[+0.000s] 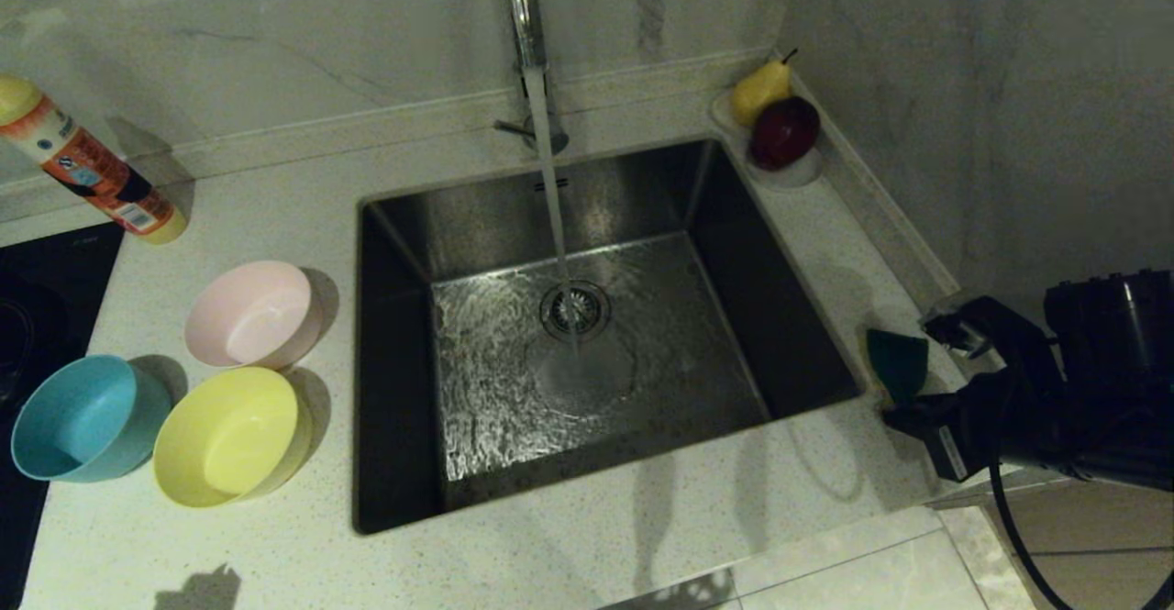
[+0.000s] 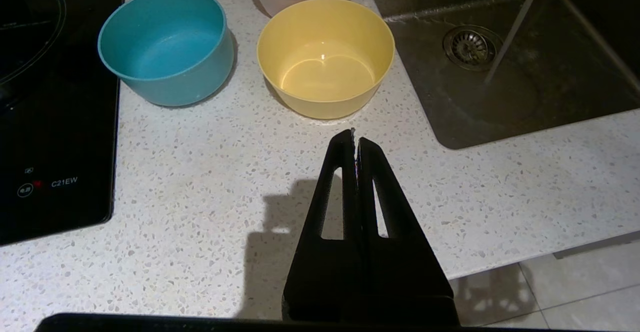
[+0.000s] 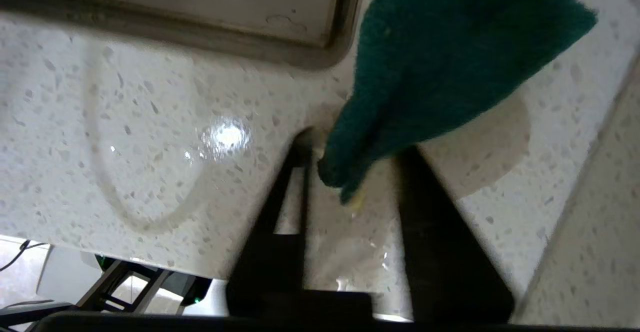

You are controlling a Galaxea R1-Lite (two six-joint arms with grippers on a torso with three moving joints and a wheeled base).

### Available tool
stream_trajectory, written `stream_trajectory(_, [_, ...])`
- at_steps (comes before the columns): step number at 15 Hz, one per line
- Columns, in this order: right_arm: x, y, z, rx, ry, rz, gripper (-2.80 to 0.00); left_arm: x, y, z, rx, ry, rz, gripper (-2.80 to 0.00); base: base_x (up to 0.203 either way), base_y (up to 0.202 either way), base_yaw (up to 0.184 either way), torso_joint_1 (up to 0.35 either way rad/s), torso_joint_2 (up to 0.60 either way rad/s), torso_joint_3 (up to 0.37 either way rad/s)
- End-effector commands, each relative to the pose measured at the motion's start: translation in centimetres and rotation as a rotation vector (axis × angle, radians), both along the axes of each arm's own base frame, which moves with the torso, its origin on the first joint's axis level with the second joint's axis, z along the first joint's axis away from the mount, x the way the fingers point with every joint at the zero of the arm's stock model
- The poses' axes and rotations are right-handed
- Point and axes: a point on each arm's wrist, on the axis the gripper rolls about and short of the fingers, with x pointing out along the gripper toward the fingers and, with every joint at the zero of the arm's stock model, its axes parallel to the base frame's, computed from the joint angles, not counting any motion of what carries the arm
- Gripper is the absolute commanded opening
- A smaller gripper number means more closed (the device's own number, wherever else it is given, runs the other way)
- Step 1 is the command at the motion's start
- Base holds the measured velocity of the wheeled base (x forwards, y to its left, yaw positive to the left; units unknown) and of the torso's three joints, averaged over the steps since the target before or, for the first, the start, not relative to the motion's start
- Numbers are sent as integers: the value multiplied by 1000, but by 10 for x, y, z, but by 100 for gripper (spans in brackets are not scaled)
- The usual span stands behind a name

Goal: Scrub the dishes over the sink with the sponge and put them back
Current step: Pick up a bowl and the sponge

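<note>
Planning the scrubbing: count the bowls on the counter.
3, all left of the sink: pink bowl farthest back, teal bowl by the cooktop, yellow bowl nearest. None looks hidden.

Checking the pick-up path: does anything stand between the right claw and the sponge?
Nothing visible does. The right claw is open at the sponge, whose near corner already lies between its fingers, on the counter right of the sink.

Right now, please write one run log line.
right gripper: open around sponge | left gripper: shut, idle | bowls: on counter
</note>
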Motion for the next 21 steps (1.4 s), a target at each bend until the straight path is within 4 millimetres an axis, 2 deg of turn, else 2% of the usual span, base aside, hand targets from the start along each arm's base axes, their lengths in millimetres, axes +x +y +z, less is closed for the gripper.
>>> stream_trajectory(1, [2,0,0,-1,-1,-1,0,3,0,-11,0,39,0,-280,0,0,0,0,0,0])
stream_trajectory(9, [11,1,7,-33,-27,-64,0,3,0,-11,1,39,0,-280,0,0,0,0,0,0])
stream_trajectory(19, [20,3,6,-43,-27,-80,0,3,0,-11,0,39,1,-280,0,0,0,0,0,0])
stream_trajectory(20, [20,3,6,-43,-27,-80,-280,3,0,-11,0,39,1,-280,0,0,0,0,0,0])
stream_trajectory(21, [20,3,6,-43,-27,-80,-280,3,0,-11,-1,39,2,-280,0,0,0,0,0,0])
